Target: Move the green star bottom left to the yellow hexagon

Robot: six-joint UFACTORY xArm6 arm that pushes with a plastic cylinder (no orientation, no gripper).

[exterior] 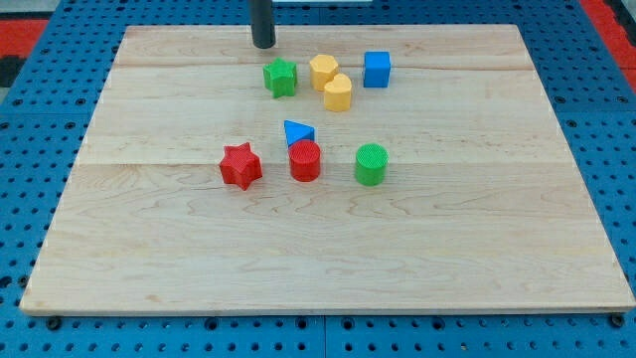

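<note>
Hovering tip (pixel 263 45) just up-left of green star (pixel 281 77)

All that shows of me is a straight, dark grey rod, round in section and smooth, with a faint lighter sheen down one side. My tip (pixel 263 45) is blunt and flat-ended, near black, with no markings, cables or screws visible.

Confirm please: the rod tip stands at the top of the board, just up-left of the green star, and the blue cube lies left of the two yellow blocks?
One detail is wrong. The camera view shows the blue cube right of the two yellow blocks, not left. My tip is indeed just up-left of the green star.
</note>
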